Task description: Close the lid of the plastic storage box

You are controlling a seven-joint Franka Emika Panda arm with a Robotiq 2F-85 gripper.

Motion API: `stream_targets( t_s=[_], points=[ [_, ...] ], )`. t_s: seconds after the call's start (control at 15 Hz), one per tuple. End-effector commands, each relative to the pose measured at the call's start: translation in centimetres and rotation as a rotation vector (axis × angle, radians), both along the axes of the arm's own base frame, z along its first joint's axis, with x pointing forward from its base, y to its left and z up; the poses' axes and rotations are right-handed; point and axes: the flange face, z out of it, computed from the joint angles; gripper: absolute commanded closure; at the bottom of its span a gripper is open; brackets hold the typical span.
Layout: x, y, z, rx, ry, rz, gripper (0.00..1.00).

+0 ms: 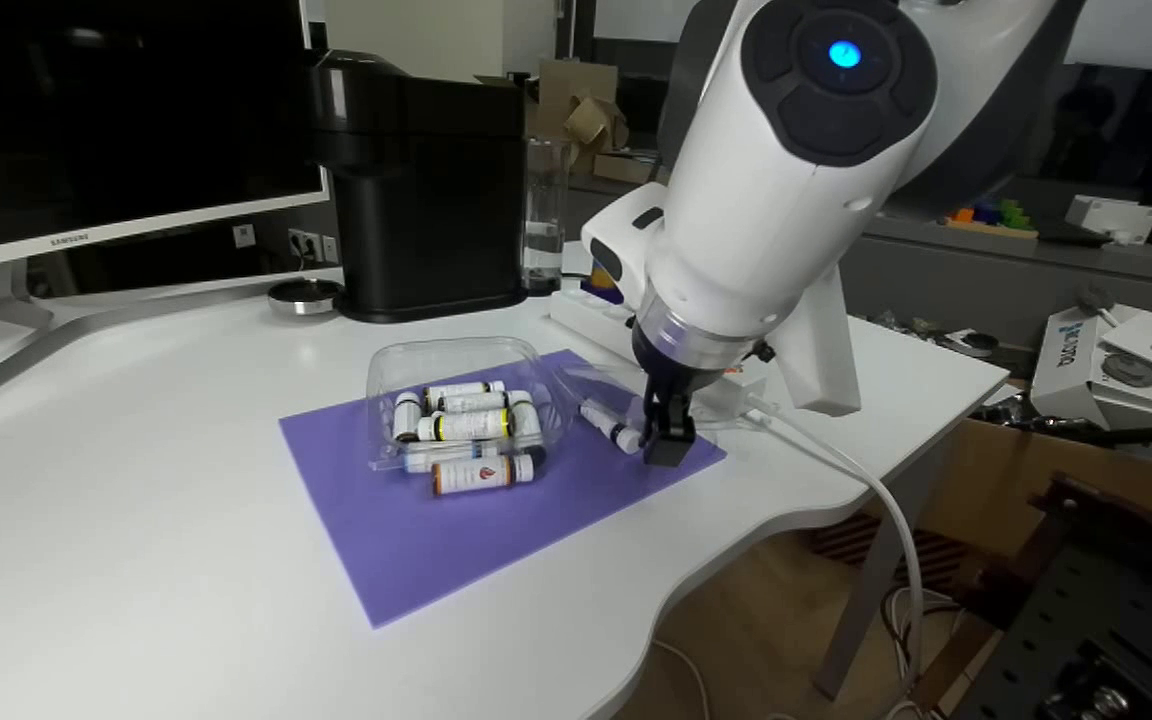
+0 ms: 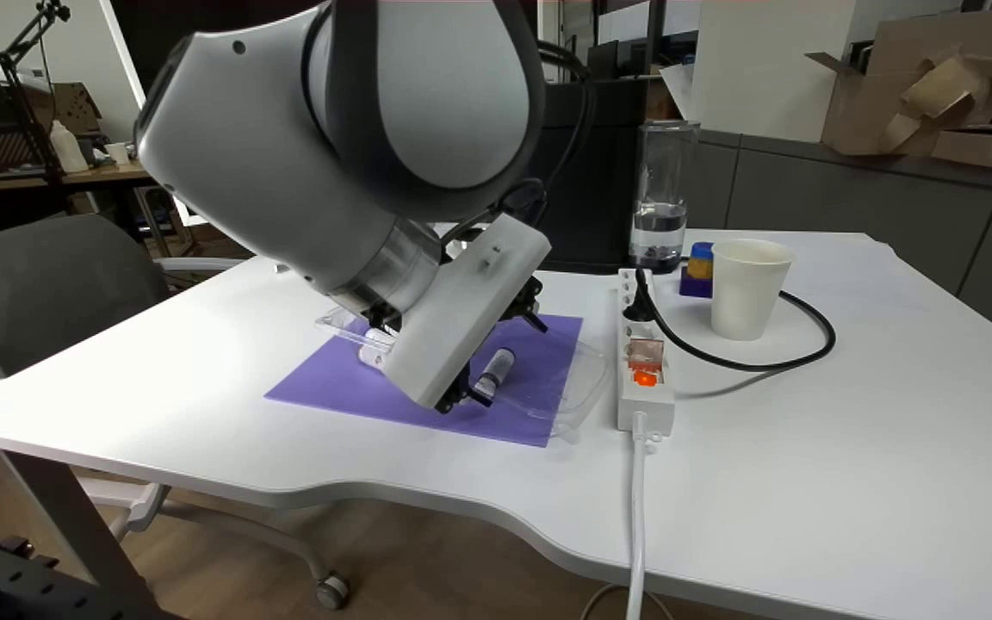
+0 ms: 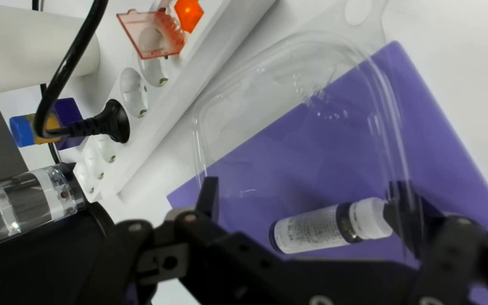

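Observation:
The clear plastic storage box (image 1: 451, 358) sits on the purple mat with several small white-labelled bottles in it. Its lid (image 1: 591, 378) lies open beside it, reaching past the mat; the lid fills the middle of the wrist view (image 3: 303, 127) and shows in an exterior view (image 2: 586, 379). My gripper (image 3: 303, 205) is low over the lid, fingers wide apart. A loose bottle (image 3: 316, 231) lies between the fingers, its cap close to one fingertip; I cannot tell if they touch. The lid's rim crosses in front of that finger. The arm hides most of the box in an exterior view (image 2: 341, 323).
A white power strip (image 2: 647, 405) with cables lies just beyond the lid. A white cup (image 2: 746, 288), coloured blocks (image 2: 698, 271) and a black appliance (image 1: 426, 190) stand farther back. The purple mat (image 1: 416, 560) lies near the table's curved front edge.

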Motion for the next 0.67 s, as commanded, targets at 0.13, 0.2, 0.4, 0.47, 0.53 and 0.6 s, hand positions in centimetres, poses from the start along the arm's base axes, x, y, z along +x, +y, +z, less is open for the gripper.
stream_targets(
  t_s=[0.13,0.2,0.4,0.47,0.53,0.6],
  points=[
    [1.3,0.8,3.8,0.013,-0.13,0.002,0.0],
    [1.9,1.8,4.8,0.006,-0.15,0.007,0.0],
    [2.5,1.8,6.0,0.009,-0.196,0.013,0.0],
    [2.6,1.9,6.3,0.009,-0.203,0.014,0.0],
    [2.9,2.1,6.6,0.005,-0.21,0.009,0.0],
    [2.8,1.7,6.6,0.003,-0.217,0.012,0.0]
  ],
)
